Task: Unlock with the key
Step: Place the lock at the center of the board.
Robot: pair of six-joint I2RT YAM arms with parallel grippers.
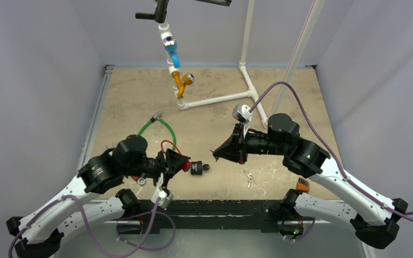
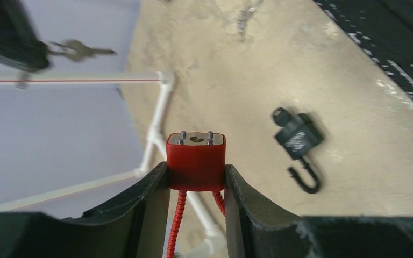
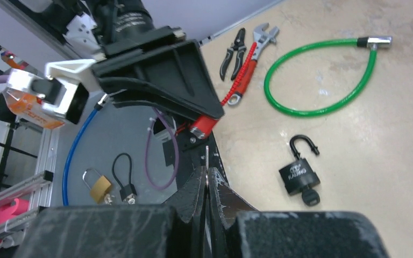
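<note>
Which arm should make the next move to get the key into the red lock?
Right. The right gripper is shut on the key, aimed roughly at the red lock, whose keyhole face points outward from the left gripper clamping it. The left looks best just bracing.

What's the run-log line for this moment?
left gripper: holds red lock | right gripper: holds key | key: not yet inserted | black padlock: on table, shackle open

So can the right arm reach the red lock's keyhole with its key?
Probably yes: the left pincer holds the red lock, keyhole face turned toward the key in the right pincer, and the gap looks free.
</note>
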